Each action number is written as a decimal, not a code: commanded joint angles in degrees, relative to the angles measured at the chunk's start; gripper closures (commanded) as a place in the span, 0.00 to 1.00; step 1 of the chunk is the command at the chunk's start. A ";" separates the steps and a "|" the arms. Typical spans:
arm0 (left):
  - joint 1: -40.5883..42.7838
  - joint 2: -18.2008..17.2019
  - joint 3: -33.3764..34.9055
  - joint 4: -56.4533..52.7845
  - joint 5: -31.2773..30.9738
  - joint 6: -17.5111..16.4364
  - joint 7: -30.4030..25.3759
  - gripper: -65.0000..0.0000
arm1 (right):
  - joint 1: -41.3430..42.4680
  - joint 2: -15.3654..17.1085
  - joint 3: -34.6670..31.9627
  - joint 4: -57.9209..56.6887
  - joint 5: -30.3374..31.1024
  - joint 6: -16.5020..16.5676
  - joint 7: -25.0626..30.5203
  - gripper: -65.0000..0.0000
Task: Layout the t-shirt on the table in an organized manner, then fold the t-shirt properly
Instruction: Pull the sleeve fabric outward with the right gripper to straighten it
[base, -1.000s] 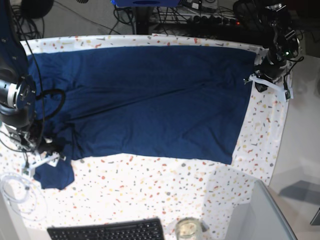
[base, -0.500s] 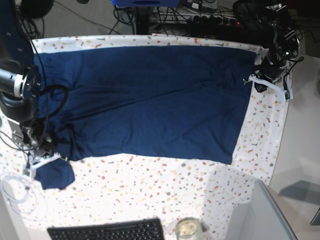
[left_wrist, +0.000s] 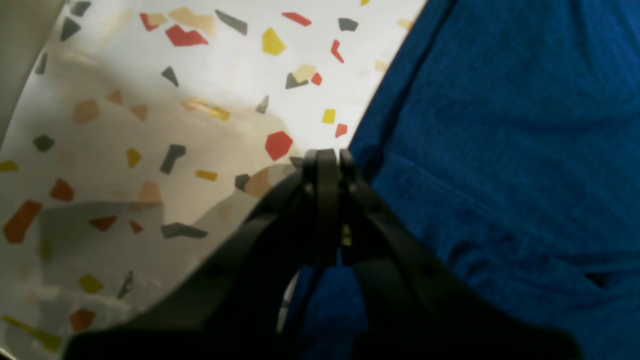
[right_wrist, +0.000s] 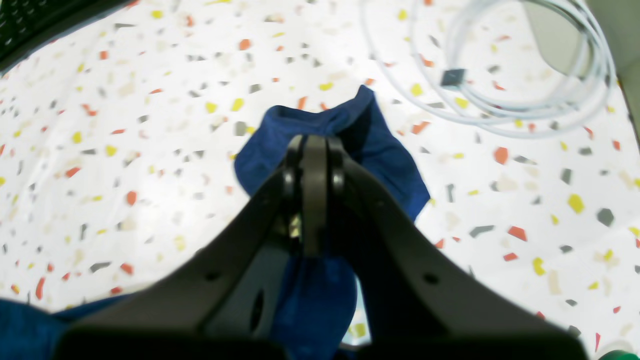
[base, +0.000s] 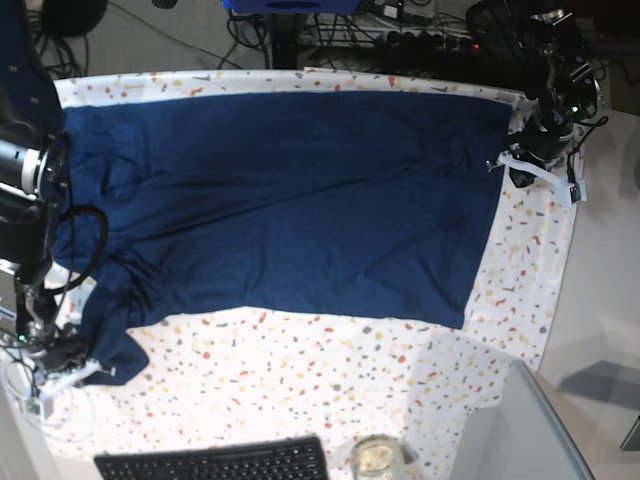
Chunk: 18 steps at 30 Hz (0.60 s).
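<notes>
Dark blue cloth covers most of the table (base: 520, 270). It is the t-shirt (base: 290, 190), and it lies spread out wide and mostly flat, with soft wrinkles running across it. The table is white with little red, orange, grey and yellow specks.

My right gripper (right_wrist: 314, 145) is pressed together, and it is pinching a small bunched bit of the t-shirt (right_wrist: 350, 145). From my right wrist view, blue cloth pokes out past the tips and also hangs down under them. In the base view that gripper (base: 70, 365) sits at the near left corner of the shirt, and the cloth there is pulled into a narrow, rumpled point. A coil of white cable (right_wrist: 525, 100) lies on the table just beside that bit of cloth.

My left gripper (left_wrist: 325, 157) is pressed together too. Its tips sit right at the edge of the t-shirt (left_wrist: 500, 125), where the blue meets the speckled table (left_wrist: 150, 100). I cannot tell if it has any cloth between its tips. In the base view this gripper (base: 515, 170) is at the far right side of the shirt.

A black keyboard (base: 215, 462) and a glass jar (base: 375, 458) sit near the front edge of the table, well apart from the shirt.
</notes>
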 joint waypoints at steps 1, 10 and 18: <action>-0.32 -0.80 -0.28 1.22 -0.36 -0.12 -0.95 1.00 | 2.04 0.77 -0.01 2.08 0.37 0.34 1.42 0.99; -0.32 -0.80 -0.28 1.22 -0.18 -0.12 -0.95 1.00 | 2.30 0.86 -8.71 7.53 0.37 0.42 1.42 0.99; -0.14 -0.80 -0.28 1.22 -0.18 -0.12 -0.95 1.00 | 4.94 0.94 -8.80 7.88 0.37 0.42 1.60 0.99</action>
